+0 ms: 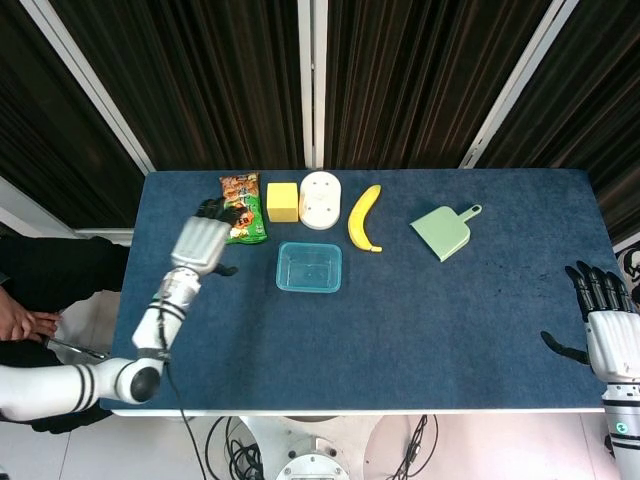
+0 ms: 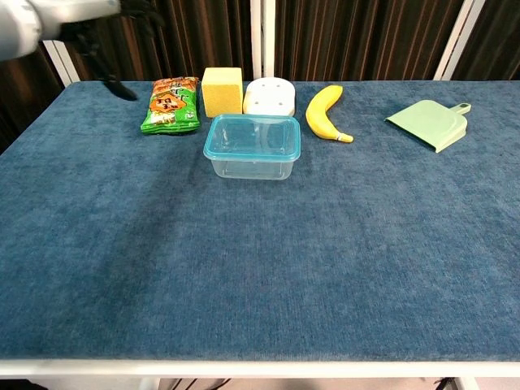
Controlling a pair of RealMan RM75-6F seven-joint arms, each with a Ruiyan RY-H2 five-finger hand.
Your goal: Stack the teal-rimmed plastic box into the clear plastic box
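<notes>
The left hand [image 1: 203, 238] hovers over the bench's [image 1: 440, 310] far-left part beside the snack packet [image 1: 241, 208], fingers [image 1: 212, 209] spread, holding nothing. The teal-rimmed plastic box [image 1: 310, 266] sits left of centre, nested in a clear box as far as can be told. At the near-right edge, the right hand [image 1: 604, 325] is empty, fingers apart.
</notes>
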